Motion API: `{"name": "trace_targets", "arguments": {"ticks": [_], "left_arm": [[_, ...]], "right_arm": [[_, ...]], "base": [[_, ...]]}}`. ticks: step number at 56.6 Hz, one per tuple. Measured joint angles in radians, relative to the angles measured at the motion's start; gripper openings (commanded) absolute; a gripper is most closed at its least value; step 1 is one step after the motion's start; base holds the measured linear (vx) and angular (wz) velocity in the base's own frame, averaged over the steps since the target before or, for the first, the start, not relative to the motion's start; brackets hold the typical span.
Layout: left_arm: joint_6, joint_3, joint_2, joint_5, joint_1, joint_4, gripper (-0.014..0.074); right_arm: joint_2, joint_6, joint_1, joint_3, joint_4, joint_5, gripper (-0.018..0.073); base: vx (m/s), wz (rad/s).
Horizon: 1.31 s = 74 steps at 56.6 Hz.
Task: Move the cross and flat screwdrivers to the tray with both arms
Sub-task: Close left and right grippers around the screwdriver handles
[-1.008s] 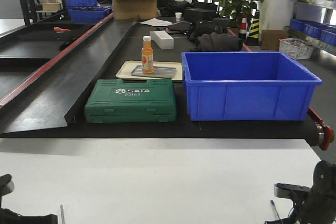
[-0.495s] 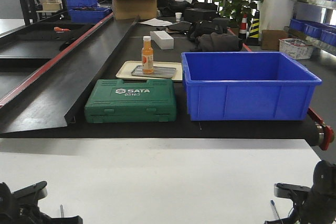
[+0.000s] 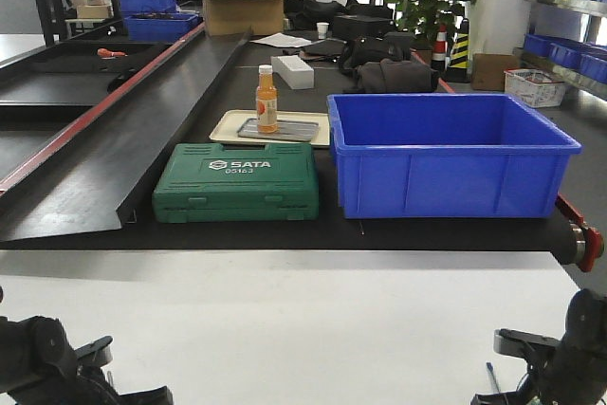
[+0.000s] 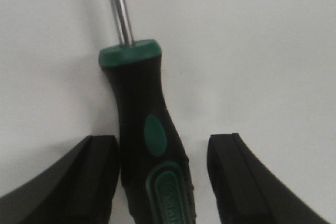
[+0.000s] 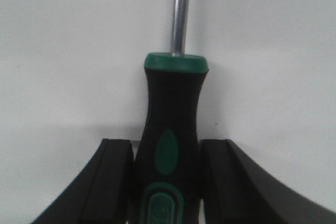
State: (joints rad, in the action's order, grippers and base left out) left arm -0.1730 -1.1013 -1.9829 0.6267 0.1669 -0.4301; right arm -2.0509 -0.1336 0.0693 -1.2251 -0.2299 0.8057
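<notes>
In the left wrist view a screwdriver (image 4: 139, 93) with a black-and-green handle lies on the white table, its steel shaft pointing away. My left gripper (image 4: 163, 140) is open around the handle. Its left finger (image 4: 97, 171) is against the handle and its right finger (image 4: 231, 171) stands apart. In the right wrist view the other screwdriver (image 5: 173, 93) lies the same way. My right gripper (image 5: 167, 142) is shut on its handle, both fingers pressed to its sides. The front view shows a thin shaft (image 3: 492, 377) by the right arm (image 3: 560, 358). The tray is in the front view.
Beyond the white table (image 3: 285, 320), on a black surface, stand a green SATA case (image 3: 237, 182), a deep blue bin (image 3: 446, 154) and a beige tray (image 3: 228, 125) holding an orange bottle (image 3: 266, 100). The left arm (image 3: 47, 362) is at the bottom left corner.
The left arm has come further into the front view from the bottom left and now covers the shaft there. The right arm has barely moved.
</notes>
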Motion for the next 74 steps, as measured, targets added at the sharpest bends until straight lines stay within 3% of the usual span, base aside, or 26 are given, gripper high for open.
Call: {"name": "trace_targets", "arguments": {"ticks": [9, 22, 31, 57, 74], "left_arm": [[-0.009, -0.013, -0.006, 0.016, 0.0, 0.042, 0.0449], [-0.018, -0.017, -0.007, 0.088, 0.002, 0.31, 0.0367], [-0.022, -0.018, -0.007, 0.128, 0.001, 0.439, 0.0362], [0.027, -0.018, -0.007, 0.122, 0.001, 0.476, 0.0357], [0.03, -0.021, -0.014, 0.128, 0.001, 0.476, 0.0272]], "right_arm": [[0.0, 0.0, 0.0, 0.0, -0.001, -0.001, -0.0008], [0.0, 0.0, 0.0, 0.0, -0.003, -0.003, -0.0008], [0.0, 0.0, 0.0, 0.0, -0.003, -0.003, -0.0008], [0.0, 0.0, 0.0, 0.0, -0.003, -0.002, -0.0008], [0.0, 0.0, 0.0, 0.0, -0.003, -0.002, -0.0008]], "base": [[0.0, 0.0], [0.0, 0.0], [0.0, 0.0], [0.0, 0.0], [0.0, 0.0]]}}
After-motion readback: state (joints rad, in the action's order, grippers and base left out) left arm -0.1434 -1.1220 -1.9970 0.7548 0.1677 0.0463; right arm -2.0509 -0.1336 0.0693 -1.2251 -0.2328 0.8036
